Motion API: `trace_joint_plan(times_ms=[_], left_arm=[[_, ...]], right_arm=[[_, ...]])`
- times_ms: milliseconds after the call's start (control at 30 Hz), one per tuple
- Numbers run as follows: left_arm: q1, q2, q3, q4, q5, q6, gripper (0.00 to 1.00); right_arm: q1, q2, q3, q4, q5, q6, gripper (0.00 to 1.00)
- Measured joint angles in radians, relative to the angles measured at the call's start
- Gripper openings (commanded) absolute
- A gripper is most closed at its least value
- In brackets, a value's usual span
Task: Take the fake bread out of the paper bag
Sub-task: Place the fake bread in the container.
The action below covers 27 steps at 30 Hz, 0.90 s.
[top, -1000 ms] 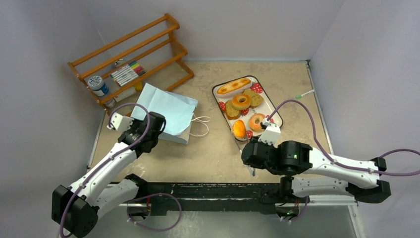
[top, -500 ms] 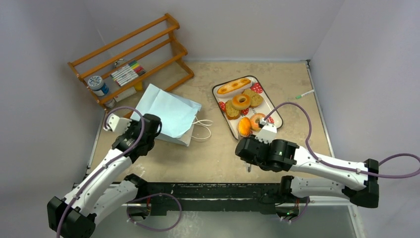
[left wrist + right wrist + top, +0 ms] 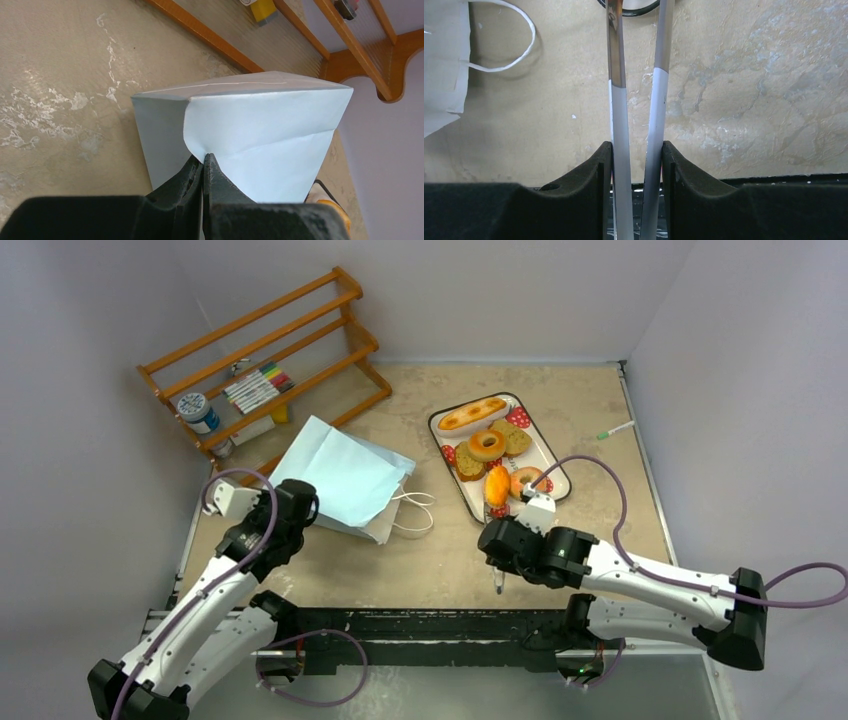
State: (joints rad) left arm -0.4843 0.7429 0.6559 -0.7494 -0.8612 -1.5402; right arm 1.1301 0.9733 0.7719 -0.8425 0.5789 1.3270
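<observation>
Looking down from the top camera, the paper bag (image 3: 345, 478) lies on its side on the table (image 3: 420, 560), mouth and white cord handles (image 3: 412, 510) pointing toward 4 o'clock. The left gripper (image 3: 300, 504) pinches the bag at its 8 o'clock edge. All the fake bread (image 3: 487, 445) in sight sits on the strawberry-print tray (image 3: 437, 424), off the bag's 3 o'clock side. The orange roll (image 3: 497, 485) is at the tray's 6 o'clock end, just beside a bagel (image 3: 525, 481). The right gripper (image 3: 499, 540) sits at the tray's 6 o'clock, clasping the metal tongs (image 3: 499, 583). Whether their tips touch the roll cannot be told.

From the left wrist, the left gripper (image 3: 204, 161) has its jaws pressed together on a fold of the bag's (image 3: 260, 125) pale-blue paper. The wooden rack (image 3: 360, 47) stands at 1 o'clock.

From the right wrist, the right gripper (image 3: 636, 155) stands narrow, its fingers (image 3: 600, 167) squeezing both tong (image 3: 616, 95) arms, which run toward 12 o'clock. One cord handle (image 3: 526, 25) curls at 10 o'clock.
</observation>
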Motion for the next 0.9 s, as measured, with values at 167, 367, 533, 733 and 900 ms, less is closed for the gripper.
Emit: trace_joint_plan(times_ms=[167, 367, 533, 733, 900], left_arm=[[0.000, -0.031, -0.012, -0.021, 0.010, -0.032, 0.00], [0.000, -0.061, -0.030, -0.048, 0.018, -0.065, 0.00], [0.000, -0.064, -0.032, -0.060, 0.018, -0.076, 0.00], [0.000, -0.058, -0.032, -0.064, 0.018, -0.076, 0.00], [0.000, -0.047, -0.032, -0.064, 0.017, -0.076, 0.00]], right_arm=[[-0.005, -0.043, -0.029, 0.011, -0.026, 0.015, 0.35], [-0.005, -0.053, -0.069, 0.028, -0.063, 0.035, 0.44], [-0.005, -0.054, -0.080, 0.026, -0.084, 0.055, 0.48], [-0.005, -0.071, -0.105, 0.027, -0.102, 0.072, 0.49], [-0.005, -0.086, -0.123, 0.025, -0.105, 0.075, 0.47]])
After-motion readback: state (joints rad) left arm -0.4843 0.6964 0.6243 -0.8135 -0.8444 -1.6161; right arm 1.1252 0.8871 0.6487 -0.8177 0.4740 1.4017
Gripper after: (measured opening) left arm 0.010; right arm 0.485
